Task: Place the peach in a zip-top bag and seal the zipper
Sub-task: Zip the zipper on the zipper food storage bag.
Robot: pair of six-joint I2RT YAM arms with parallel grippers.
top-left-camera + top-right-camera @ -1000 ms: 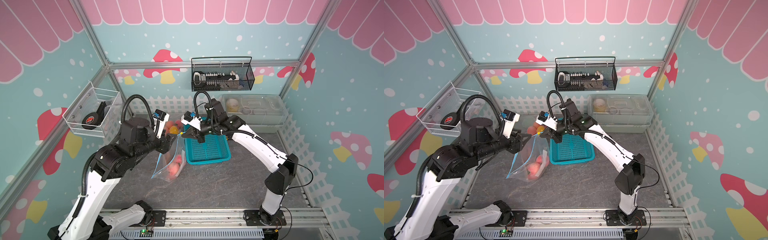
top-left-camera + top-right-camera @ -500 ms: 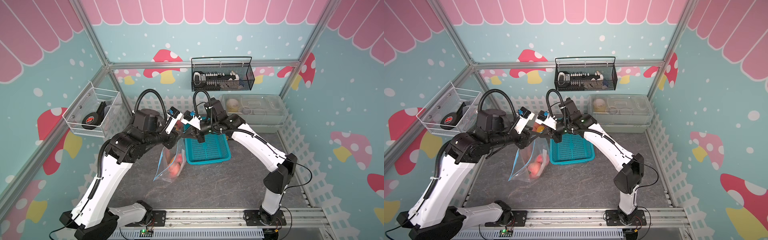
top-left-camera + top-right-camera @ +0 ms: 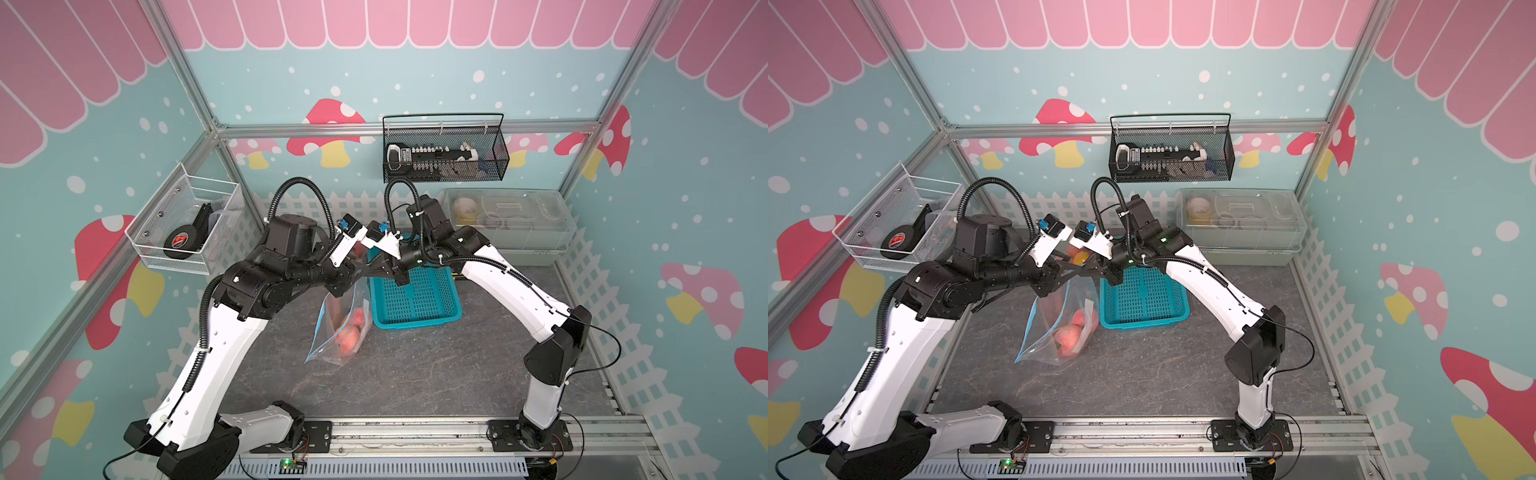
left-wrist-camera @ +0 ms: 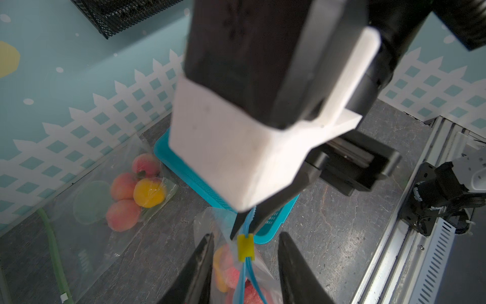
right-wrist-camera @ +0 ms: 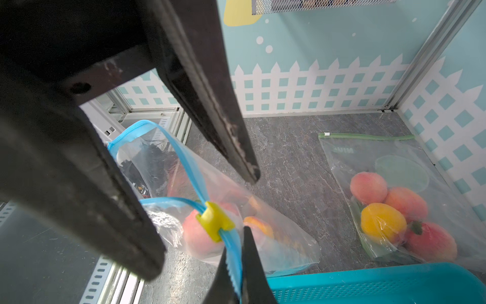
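Well to the left of the teal basket (image 3: 415,299), the left arm reaches in toward it. The left claw (image 4: 246,237) stands released, one finger on each side of the yellow slider (image 4: 245,250) and touching neither face of it, as both wrist views show.

Just left of the basket hangs the zip-top bag (image 3: 332,332), held up by its top edge. Its lower corner appears to rest on the counter (image 3: 415,386) close beside the basket's left wall. The peach (image 3: 349,336) is already inside, low in the bag with other fruit, so the loading step looks done.

Sealing looks barely begun. In the right wrist view the blue zipper track (image 5: 184,163) is joined only on the short run between the slider and the right claw. Beyond the slider, on the side away from the basket, its two lips gape apart. The right claw (image 5: 235,244), over the basket's left edge, is clenched on that closed end of the track and anchors it. What is left, as I read it, is for the left claw to close on the slider and draw it along the track, away from the basket, to the far corner.

The tightest spot is at the slider, where the two claws stand almost tip to tip. Behind the basket's left corner, against the fence (image 5: 315,79), lies a second bag (image 5: 394,184) of fruit, apart from the held one. In front of the basket and to its right, the counter lies open as far as the rail (image 3: 415,432).
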